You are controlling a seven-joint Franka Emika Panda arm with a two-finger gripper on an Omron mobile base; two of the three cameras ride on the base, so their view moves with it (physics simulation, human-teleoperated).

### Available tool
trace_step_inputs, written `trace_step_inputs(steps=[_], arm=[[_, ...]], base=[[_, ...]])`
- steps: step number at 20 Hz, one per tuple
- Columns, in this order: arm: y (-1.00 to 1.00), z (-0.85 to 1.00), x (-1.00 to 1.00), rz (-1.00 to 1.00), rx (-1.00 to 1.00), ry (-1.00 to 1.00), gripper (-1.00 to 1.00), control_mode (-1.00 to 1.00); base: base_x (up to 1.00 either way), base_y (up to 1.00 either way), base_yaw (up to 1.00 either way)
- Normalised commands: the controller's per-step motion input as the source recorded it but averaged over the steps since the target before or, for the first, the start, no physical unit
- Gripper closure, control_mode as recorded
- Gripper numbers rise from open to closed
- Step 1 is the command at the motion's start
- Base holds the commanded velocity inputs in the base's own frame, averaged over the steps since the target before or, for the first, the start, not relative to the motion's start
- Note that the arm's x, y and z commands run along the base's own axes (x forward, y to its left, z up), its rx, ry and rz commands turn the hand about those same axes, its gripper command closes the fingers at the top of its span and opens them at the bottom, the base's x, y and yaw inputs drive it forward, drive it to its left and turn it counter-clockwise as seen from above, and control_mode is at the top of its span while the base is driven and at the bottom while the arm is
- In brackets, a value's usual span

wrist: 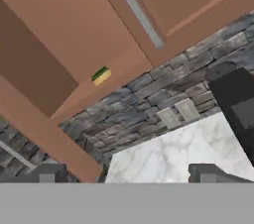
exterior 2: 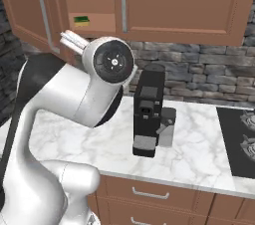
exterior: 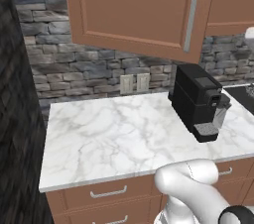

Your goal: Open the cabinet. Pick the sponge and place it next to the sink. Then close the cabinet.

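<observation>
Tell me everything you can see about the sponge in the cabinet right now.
The sponge is a small flat block, yellow with a dark green top layer as far as the hand view shows. It lies flat on the bottom shelf of the open brown cabinet, near the front edge; the right base view shows it toward the left of the opening. Nothing but the shelf touches it. The gripper is well short of it, jaws spread wide.

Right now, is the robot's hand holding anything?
No. The hand is open with nothing between its fingertips; the sponge sits apart, inside the open cabinet.
</observation>
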Motion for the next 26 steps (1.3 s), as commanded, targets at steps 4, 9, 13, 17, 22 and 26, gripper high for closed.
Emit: trace_step_inputs(steps=[4, 9, 13, 17, 22, 26], arm=[[0.22, 0.0, 1.0, 0.25, 0.46, 0.27, -1.0, -1.0], [0.96, -0.03, 1.0, 0.31, 0.24, 0.4, -1.0, -1.0], [1.0, -0.01, 0.74, 0.33, 0.12, 0.32, -1.0, -1.0], [1.0, -0.09, -0.29, 0.42, 0.0, 0.06, -1.0, -1.0], [1.0, 0.0, -1.0, 0.32, 0.0, -0.05, -1.0, -1.0], [1.0, 0.0, -1.0, 0.23, -0.01, -0.13, -1.0, -1.0]], base=[[0.0, 0.0, 0.0], [0.0, 0.0, 0.0], [0.0, 0.0, 0.0], [0.0, 0.0, 0.0], [0.0, 0.0, 0.0], [0.0, 0.0, 0.0]])
